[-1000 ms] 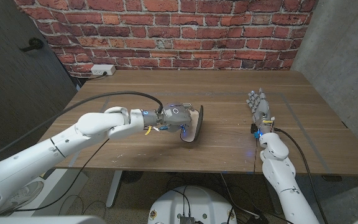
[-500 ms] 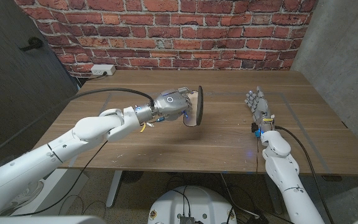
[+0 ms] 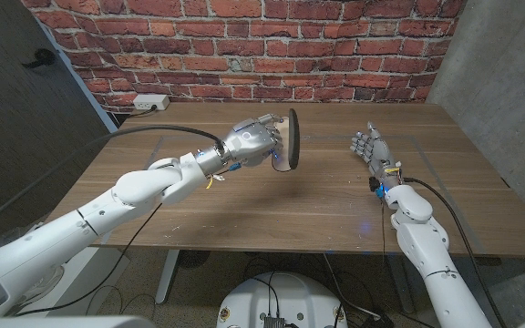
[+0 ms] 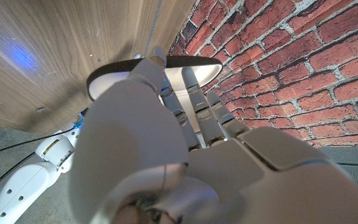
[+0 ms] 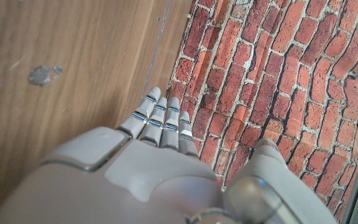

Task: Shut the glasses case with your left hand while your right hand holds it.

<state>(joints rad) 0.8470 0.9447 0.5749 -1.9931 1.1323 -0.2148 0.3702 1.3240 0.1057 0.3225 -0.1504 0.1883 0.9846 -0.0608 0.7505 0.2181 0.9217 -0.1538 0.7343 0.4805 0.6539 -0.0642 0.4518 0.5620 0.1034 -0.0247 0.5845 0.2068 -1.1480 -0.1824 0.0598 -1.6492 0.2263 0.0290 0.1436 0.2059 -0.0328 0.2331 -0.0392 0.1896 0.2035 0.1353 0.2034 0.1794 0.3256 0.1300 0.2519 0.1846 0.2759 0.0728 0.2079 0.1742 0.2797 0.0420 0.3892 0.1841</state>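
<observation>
Glasses case, an oval one with a black shell and a pale lining, is up in the air above the middle of the wooden counter, and the left hand holds it there with its fingers gripping it from the left. It stands on edge and it looks open, though from the head view I cannot tell how far the lid is from the base. The right hand is well apart from the case, over the right part of the counter, holding nothing, its fingers straight and a little apart. To my judgement, the step now is to bring the two hands together, because the right one must take the case before the left one can shut it. To do this well, the right hand should grip only the base half and leave the hinge and the lid free. Then the left hand should let go slowly and press the lid down, so the case does not slip or drop on the counter.
</observation>
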